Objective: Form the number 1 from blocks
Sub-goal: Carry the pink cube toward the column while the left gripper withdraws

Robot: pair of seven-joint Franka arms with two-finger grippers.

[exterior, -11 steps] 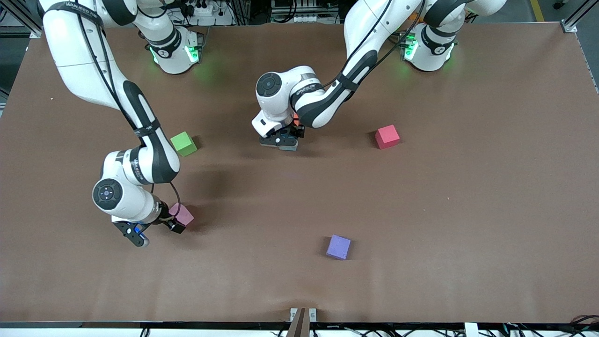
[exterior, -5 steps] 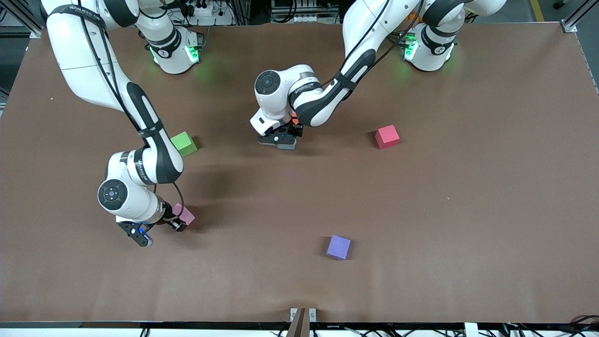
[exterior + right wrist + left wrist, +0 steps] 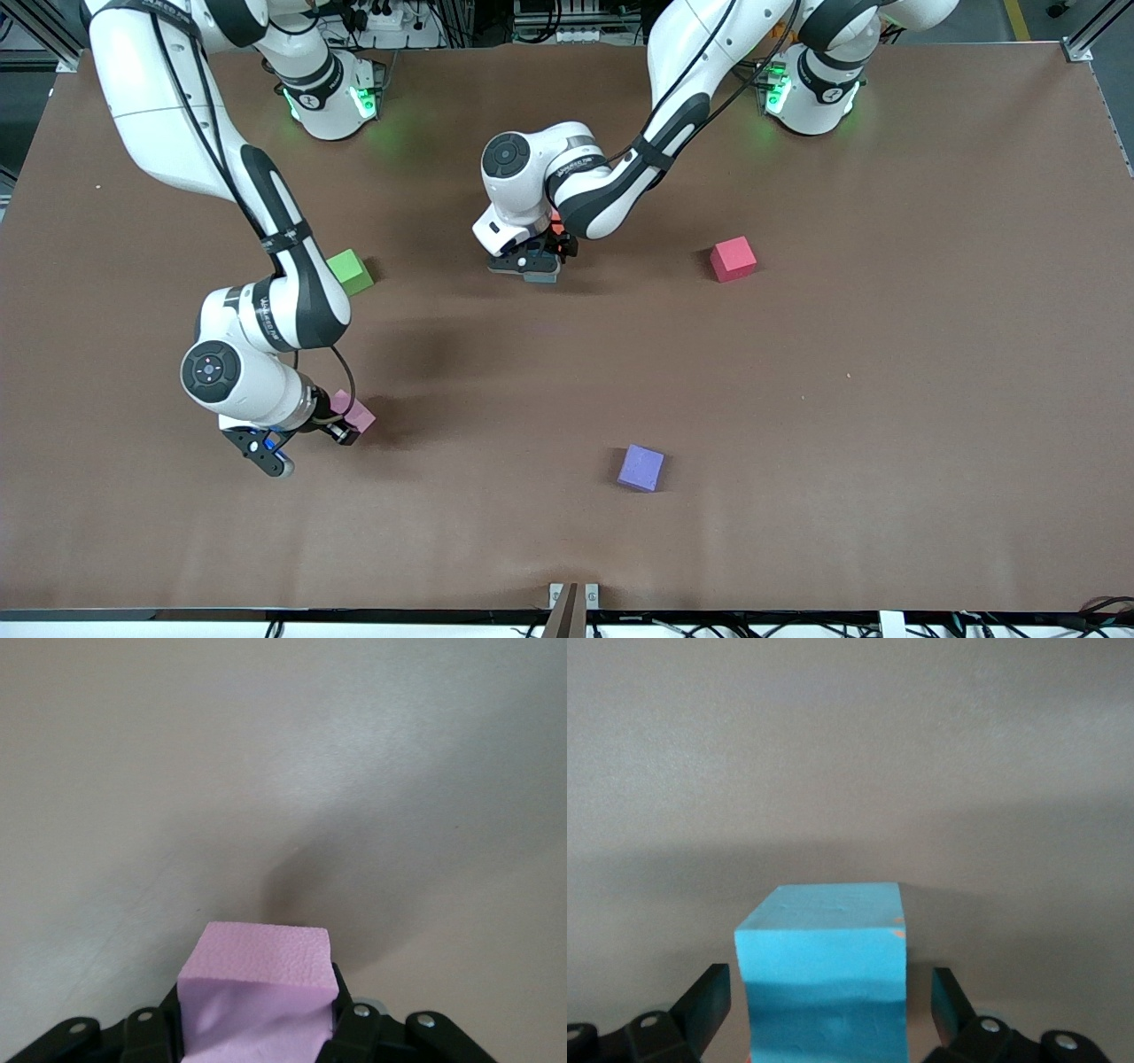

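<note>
A sky blue block (image 3: 824,983) stands between the fingers (image 3: 704,1005) of my left gripper (image 3: 828,1014), which is open with a gap on each side of it. In the front view this gripper (image 3: 534,264) is low over the table's middle, with the blue block (image 3: 541,276) under it and a bit of an orange block (image 3: 556,228) showing beside the wrist. My right gripper (image 3: 344,431) is shut on a light pink block (image 3: 357,413), seen squeezed between the jaws in the right wrist view (image 3: 257,979), low over the table toward the right arm's end.
A green block (image 3: 349,271) lies close to the right forearm. The deep pink-red block (image 3: 733,259) sits toward the left arm's end. A purple block (image 3: 640,467) lies nearer the front camera. Brown table (image 3: 842,399) all around.
My right gripper closed on the light pink block and shifted it slightly toward the front camera. My left gripper opened and let go of the sky blue block.
</note>
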